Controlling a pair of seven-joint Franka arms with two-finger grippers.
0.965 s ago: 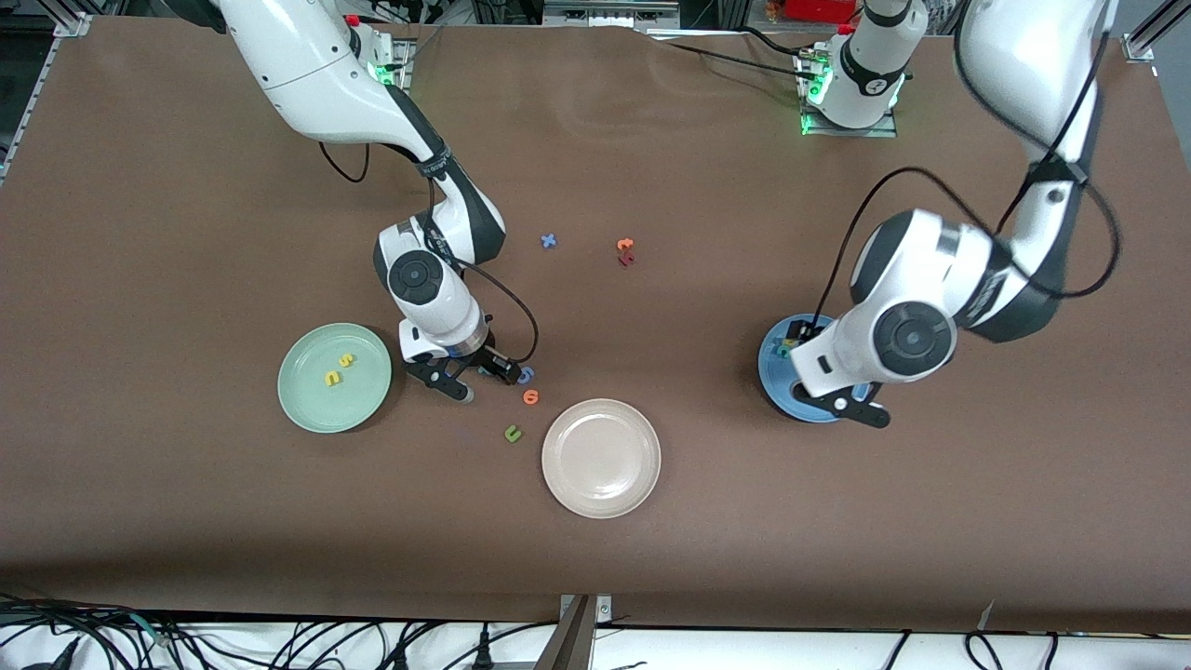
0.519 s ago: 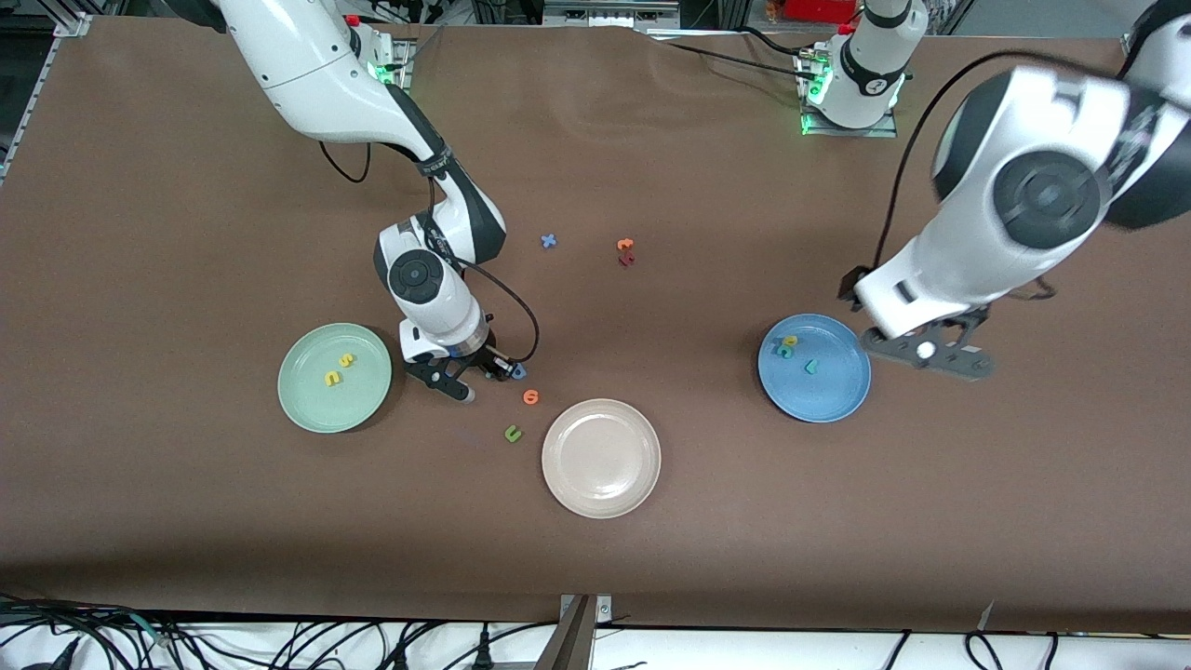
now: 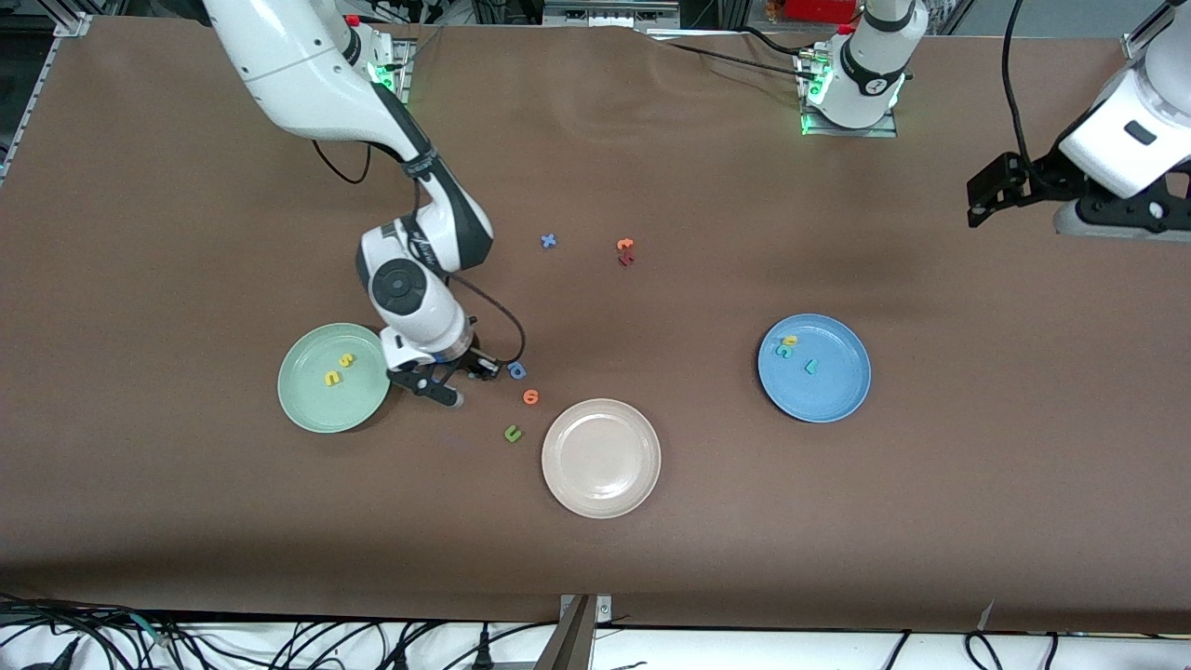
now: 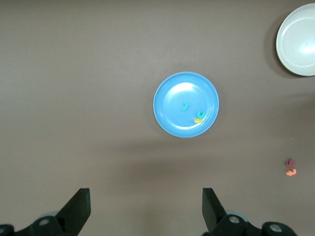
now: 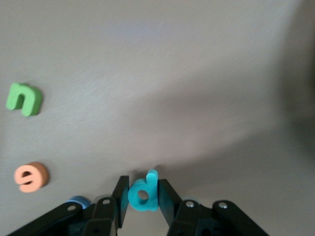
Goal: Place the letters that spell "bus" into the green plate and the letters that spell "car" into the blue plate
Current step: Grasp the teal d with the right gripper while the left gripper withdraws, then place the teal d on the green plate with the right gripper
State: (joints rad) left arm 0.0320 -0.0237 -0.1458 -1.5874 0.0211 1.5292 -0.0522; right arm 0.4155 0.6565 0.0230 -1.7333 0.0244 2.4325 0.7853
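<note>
Nearest the front camera, the beige plate (image 3: pixel 601 458) sits on the brown table (image 3: pixel 186 521). Just past it toward the right arm's end lie a dark green letter (image 3: pixel 512 433) and then an orange letter (image 3: pixel 530 396), each apart from the others.

Next comes the green plate (image 3: pixel 307 409), toward the right arm's end, with the yellow "u" (image 3: pixel 332 378) and the yellow "s" (image 3: pixel 346 359) lying in it, close together. Beside this plate, over the bare table between the plate and the orange letter, the right tool (image 5: pixel 143 196) has its fingers clamped on the teal "b" (image 5: pixel 144 192), which stands upright between the two pads. A blue letter (image 3: pixel 517 370) lies just beside that tool.

At about the same depth, toward the left arm's end, the blue plate (image 3: pixel 837 400) holds three letters: the teal "r" (image 3: pixel 810 366) near its middle, and the yellow "a" (image 3: pixel 790 341) touching the teal "c" (image 3: pixel 786 351) near its rim.

Farther from the camera, a blue cross-shaped piece (image 3: pixel 549 241) lies alone, and an orange "t" (image 3: pixel 624 245) touches a dark red piece (image 3: pixel 626 260).

Farthest, the left tool (image 4: pixel 146 211) hangs high over the left arm's end of the table, well apart from the blue plate, its fingers spread wide with nothing between them.
</note>
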